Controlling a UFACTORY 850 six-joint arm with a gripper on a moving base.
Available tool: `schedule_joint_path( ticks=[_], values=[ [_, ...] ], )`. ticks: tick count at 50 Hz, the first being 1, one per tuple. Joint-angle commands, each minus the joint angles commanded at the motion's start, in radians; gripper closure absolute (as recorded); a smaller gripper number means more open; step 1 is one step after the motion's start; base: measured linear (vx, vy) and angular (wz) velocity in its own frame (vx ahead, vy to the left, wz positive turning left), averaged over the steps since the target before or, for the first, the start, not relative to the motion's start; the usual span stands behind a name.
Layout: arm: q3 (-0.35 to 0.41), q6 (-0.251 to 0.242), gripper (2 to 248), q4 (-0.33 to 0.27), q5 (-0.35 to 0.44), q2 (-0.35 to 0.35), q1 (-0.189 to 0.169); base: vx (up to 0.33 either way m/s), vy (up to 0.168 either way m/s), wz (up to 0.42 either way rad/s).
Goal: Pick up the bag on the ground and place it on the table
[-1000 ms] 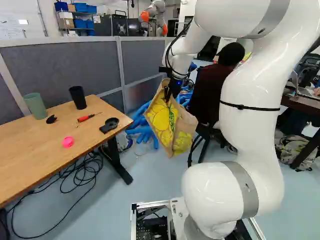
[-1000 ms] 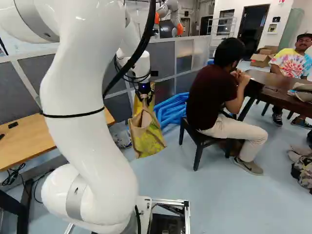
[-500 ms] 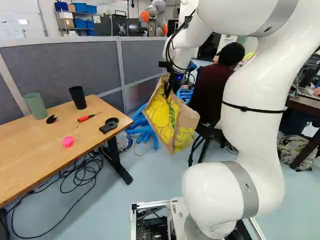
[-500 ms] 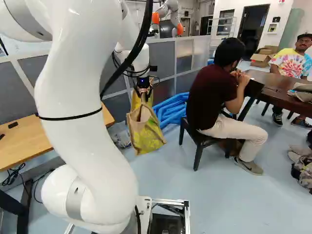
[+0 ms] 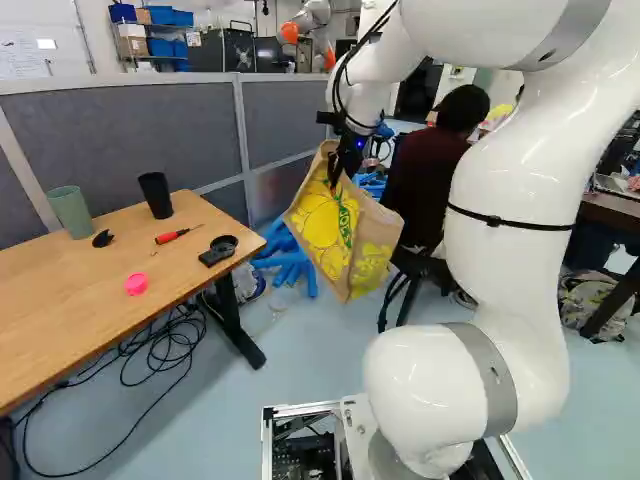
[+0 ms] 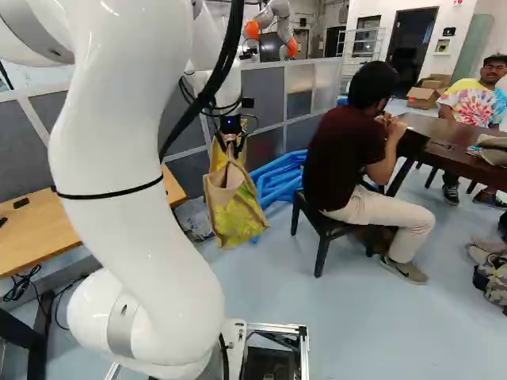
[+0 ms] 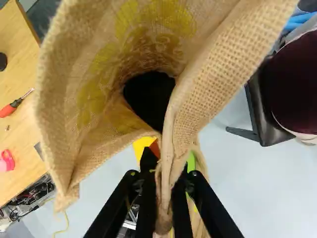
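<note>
Another robot (image 5: 316, 14) and shelved bins (image 5: 161, 47) show a robotics lab.

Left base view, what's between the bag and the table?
In the left base view, blue tubes show beyond the gap between bag and table.

Bag (image 7: 223, 64): coarse-woven, burlap-like cloth, rough and matt. Near arm (image 5: 510, 270): smooth, glossy shell; table (image 5: 60, 300) at left: wood-look top, smooth, with a matt black cup (image 5: 156, 197). Far partition (image 5: 120, 140) shows fabric-like panels, matt; floor (image 5: 300, 350) is smooth, softly shiny.
</note>
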Motion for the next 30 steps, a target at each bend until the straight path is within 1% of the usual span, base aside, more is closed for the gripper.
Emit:
schedule_joint_path(
  ticks=[30],
  values=[
    [-0.055,0.0,215,0.0,-0.096,0.032,0.001,0.0,0.0,0.0]
  ],
)
